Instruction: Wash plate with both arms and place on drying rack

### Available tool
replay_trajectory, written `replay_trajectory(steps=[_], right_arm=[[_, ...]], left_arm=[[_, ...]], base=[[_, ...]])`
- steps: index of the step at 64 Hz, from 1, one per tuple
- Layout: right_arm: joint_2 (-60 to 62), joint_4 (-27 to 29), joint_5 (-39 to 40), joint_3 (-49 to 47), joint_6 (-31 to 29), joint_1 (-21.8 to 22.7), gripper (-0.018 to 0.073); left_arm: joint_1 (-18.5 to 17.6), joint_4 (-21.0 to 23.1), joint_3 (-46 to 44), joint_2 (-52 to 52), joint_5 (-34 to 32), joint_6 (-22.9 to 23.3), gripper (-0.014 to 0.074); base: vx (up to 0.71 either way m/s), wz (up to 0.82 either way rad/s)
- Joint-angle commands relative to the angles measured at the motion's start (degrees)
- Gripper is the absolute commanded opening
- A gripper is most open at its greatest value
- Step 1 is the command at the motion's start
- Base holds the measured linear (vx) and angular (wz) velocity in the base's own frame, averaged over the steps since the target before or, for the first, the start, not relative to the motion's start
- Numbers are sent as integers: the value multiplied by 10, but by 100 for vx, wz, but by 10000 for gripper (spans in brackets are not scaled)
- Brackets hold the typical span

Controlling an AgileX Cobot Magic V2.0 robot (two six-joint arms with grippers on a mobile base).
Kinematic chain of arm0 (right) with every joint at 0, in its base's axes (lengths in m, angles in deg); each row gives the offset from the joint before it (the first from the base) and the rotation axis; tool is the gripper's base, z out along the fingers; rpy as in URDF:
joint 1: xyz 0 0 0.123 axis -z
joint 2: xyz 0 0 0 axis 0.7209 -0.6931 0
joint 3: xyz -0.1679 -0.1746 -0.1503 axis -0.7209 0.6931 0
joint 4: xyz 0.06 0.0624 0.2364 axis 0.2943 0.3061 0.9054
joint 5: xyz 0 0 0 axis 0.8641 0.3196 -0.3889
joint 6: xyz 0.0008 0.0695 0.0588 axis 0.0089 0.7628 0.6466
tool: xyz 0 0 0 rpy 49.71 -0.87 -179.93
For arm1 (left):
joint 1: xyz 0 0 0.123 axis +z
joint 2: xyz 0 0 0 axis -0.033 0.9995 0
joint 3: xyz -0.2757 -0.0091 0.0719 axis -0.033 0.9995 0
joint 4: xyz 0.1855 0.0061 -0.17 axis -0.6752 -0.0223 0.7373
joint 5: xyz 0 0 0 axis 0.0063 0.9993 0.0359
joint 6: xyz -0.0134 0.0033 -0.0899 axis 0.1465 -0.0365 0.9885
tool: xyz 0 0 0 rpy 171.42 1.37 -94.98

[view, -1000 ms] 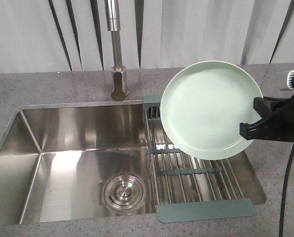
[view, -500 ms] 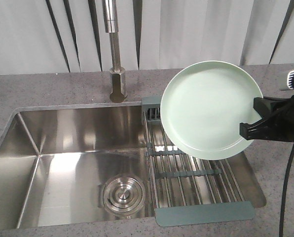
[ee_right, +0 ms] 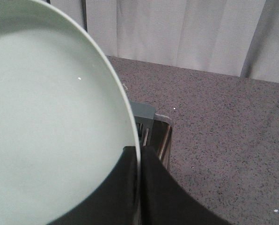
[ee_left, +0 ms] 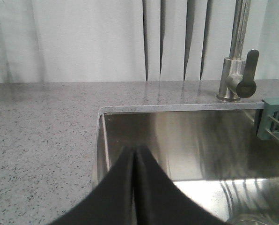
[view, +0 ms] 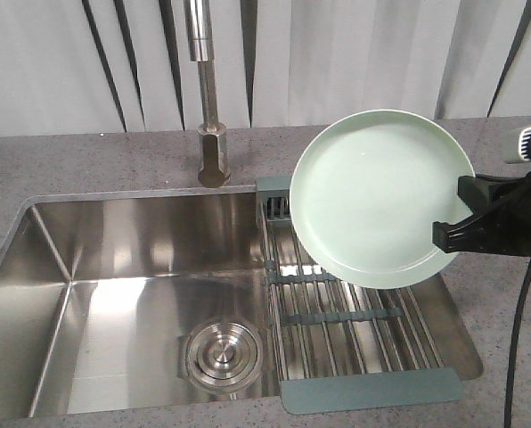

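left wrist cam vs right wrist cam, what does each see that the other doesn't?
Left wrist only: the steel faucet, the inside of the stainless sink basin, and the black left tool, shut on nothing. Right wrist only: the round pale mint-green plate, its rim clamped in the black right tool. Both: grey speckled countertop, white curtain, a corner of the grey-green steel-rod drying rack.

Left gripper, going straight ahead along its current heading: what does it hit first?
Probably the white curtain behind the counter. The left gripper, jaws closed, points level, above the sink, though depth is unclear.
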Motion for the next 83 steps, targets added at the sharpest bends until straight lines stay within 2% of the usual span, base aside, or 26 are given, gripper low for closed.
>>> replay_trajectory(steps=[1,83], right_arm=[[11,0,46,-16,0,3,-10],[11,0,46,-16,0,3,-10]], left_arm=[[-2,4,9,-9,-40,3,-6],[-2,4,9,-9,-40,3,-6]], base=[[1,0],[1,2]])
